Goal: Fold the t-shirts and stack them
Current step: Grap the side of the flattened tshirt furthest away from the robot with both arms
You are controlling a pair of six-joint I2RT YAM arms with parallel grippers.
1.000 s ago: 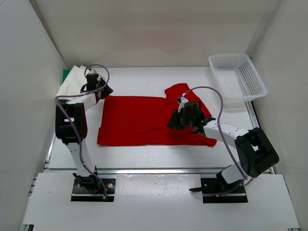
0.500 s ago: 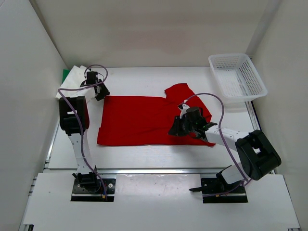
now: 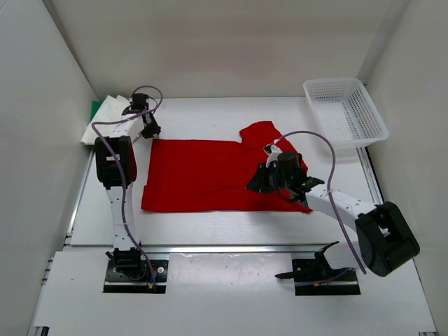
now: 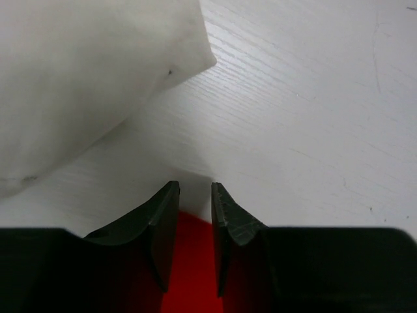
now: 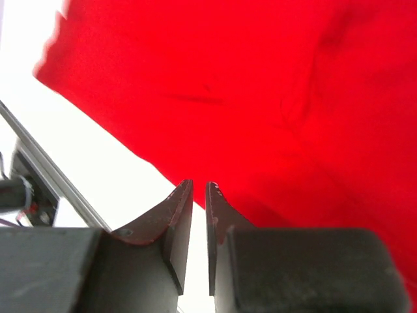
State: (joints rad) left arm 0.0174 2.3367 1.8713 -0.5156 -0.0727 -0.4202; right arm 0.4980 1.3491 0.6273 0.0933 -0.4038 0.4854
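Observation:
The red t-shirt [image 3: 203,171] lies spread flat mid-table, with its right end bunched. My left gripper [image 3: 150,131] sits at the shirt's far left corner. In the left wrist view its jaws [image 4: 194,186] are part open, with red cloth [image 4: 192,261] between them. My right gripper [image 3: 256,186] hovers over the shirt's near edge, right of centre. In the right wrist view its jaws [image 5: 199,186] show only a thin slit with bare table in it, and the red cloth [image 5: 260,98] lies beyond. The off-white shirt [image 3: 105,117] and the green shirt [image 3: 95,107] lie folded at the far left.
A white mesh basket [image 3: 344,112] stands at the far right corner. The off-white shirt's edge [image 4: 78,85] lies just beyond my left fingers. Side walls close in on both sides. A metal rail [image 3: 231,246] runs along the table's near edge.
My left gripper has come down onto the shirt's far left corner. My right gripper has risen slightly over the shirt's near edge. The shirt has not moved.

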